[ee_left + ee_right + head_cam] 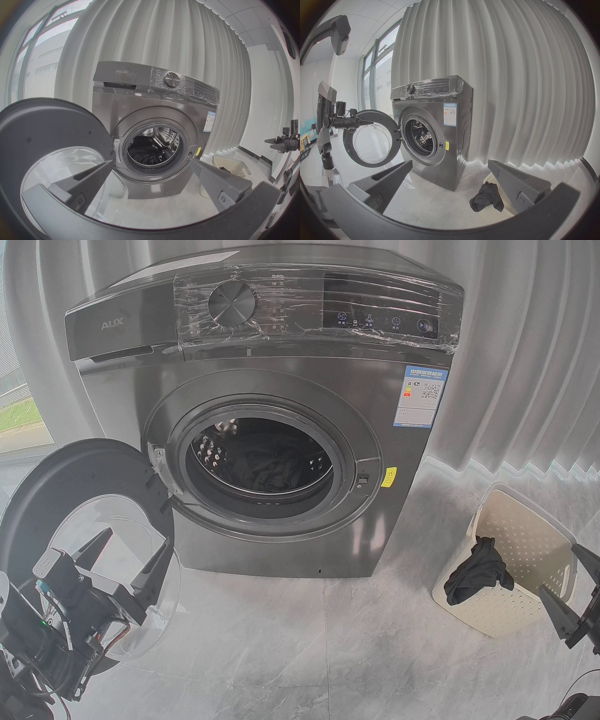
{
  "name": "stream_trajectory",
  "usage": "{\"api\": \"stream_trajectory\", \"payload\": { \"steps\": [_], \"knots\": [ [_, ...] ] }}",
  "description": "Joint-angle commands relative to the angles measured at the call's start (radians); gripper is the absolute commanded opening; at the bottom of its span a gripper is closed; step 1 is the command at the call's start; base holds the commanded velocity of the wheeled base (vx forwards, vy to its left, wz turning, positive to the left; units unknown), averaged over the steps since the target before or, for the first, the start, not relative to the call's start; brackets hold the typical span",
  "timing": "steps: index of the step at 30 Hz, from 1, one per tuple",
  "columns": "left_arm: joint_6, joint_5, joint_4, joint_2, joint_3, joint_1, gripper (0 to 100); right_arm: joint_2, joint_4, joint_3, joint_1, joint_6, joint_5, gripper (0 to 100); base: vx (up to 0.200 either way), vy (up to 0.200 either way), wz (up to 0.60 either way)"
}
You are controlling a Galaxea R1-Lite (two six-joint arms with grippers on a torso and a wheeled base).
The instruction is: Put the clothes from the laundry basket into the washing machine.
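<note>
Head view looks down from above: washing machine (262, 427) centre frame, laundry basket (531, 552) lower right. Left wrist camera sits low and close, facing the machine over the left tool (150, 162). Right wrist camera stands farther back, angled. All three share both.

The left end effector (132, 555) is hovering at seven o'clock, spread wide and holding nothing; the right end effector (572, 587) is hovering at four o'clock, likewise gaping.

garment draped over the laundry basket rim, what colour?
Plain black. The garment on the cream laundry basket shows best in the head view.
</note>
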Motion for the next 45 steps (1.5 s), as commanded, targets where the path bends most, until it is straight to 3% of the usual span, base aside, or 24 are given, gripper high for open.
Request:
{"api": "stream_trajectory", "payload": {
  "steps": [1,5,9,12,16,17,19,20,23,24,25,26,28,30,31,33,35,38,41,45],
  "knots": [
    [0.005,-0.004,0.005,-0.010,0.018,0.050,100,-0.236,0.138,0.018,-0.030,0.002,0.002,100,-0.200,0.000,0.00],
    [0.002,-0.013,0.004,-0.048,0.018,0.045,100,-0.326,0.234,0.018,-0.031,0.008,-0.001,100,0.000,0.000,0.00],
    [-0.003,-0.027,0.036,-0.052,0.018,0.045,100,-0.504,0.452,0.018,-0.088,0.006,-0.001,100,0.000,0.000,0.00],
    [-0.006,-0.018,0.057,-0.063,0.018,0.053,100,-0.608,0.555,0.018,-0.153,0.002,0.002,100,0.000,0.000,0.00],
    [-0.009,-0.012,0.059,-0.105,0.018,0.070,100,-0.690,0.633,0.018,-0.169,0.000,0.003,100,0.000,0.000,0.00],
    [-0.021,-0.010,0.062,-0.160,0.018,0.103,100,-0.756,0.733,0.018,-0.165,0.000,-0.001,100,0.000,0.000,0.00],
    [-0.044,-0.009,0.076,-0.209,0.018,0.139,100,-0.765,0.767,0.018,-0.165,0.015,-0.001,100,0.000,0.000,0.00],
    [-0.058,-0.028,0.168,-0.326,0.018,0.209,100,-0.765,0.736,0.018,-0.165,0.028,-0.029,100,0.000,0.000,0.00],
    [-0.040,-0.071,0.369,-0.490,0.018,0.237,100,-0.763,0.742,0.018,-0.165,0.063,-0.070,100,0.000,0.000,0.00],
    [-0.024,-0.091,0.476,-0.563,0.018,0.237,100,-0.762,0.744,0.018,-0.168,0.095,-0.066,100,0.000,0.000,0.00],
    [-0.024,-0.091,0.476,-0.563,0.018,0.237,100,-0.762,0.744,0.018,-0.168,0.095,-0.066,100,0.000,0.000,0.00],
    [-0.011,-0.107,0.682,-0.691,0.004,0.238,100,-0.760,0.745,0.018,-0.169,0.103,-0.063,100,0.000,0.000,0.00],
    [-0.017,-0.107,0.840,-0.777,-0.016,0.231,100,-0.762,0.744,0.018,-0.165,0.107,-0.061,100,0.000,0.000,0.00],
    [-0.021,-0.107,0.910,-0.812,-0.024,0.231,100,-0.762,0.745,0.018,-0.165,0.138,-0.050,100,0.000,0.000,0.00],
    [-0.024,-0.107,0.987,-0.850,-0.027,0.237,100,-0.759,0.745,0.018,-0.169,0.195,-0.017,100,0.000,0.000,0.00],
    [-0.023,-0.107,1.027,-0.882,-0.016,0.261,100,-0.759,0.745,0.018,-0.169,0.198,0.029,100,0.000,0.000,0.00],
    [-0.023,-0.108,1.030,-0.910,-0.001,0.287,100,-0.760,0.745,0.018,-0.169,0.189,0.048,100,0.000,0.000,0.00],
    [-0.018,-0.110,1.039,-0.951,0.018,0.303,100,-0.760,0.745,0.018,-0.169,0.184,0.048,100,0.000,0.000,-0.60],
    [-0.018,-0.134,1.097,-1.000,0.018,0.395,100,-0.760,0.745,0.018,-0.168,0.192,0.048,100,0.000,0.000,0.00],
    [-0.001,-0.243,1.252,-1.169,0.018,0.478,100,-0.759,0.747,0.018,-0.169,0.167,0.049,100,0.000,0.000,0.00]
  ]
}}
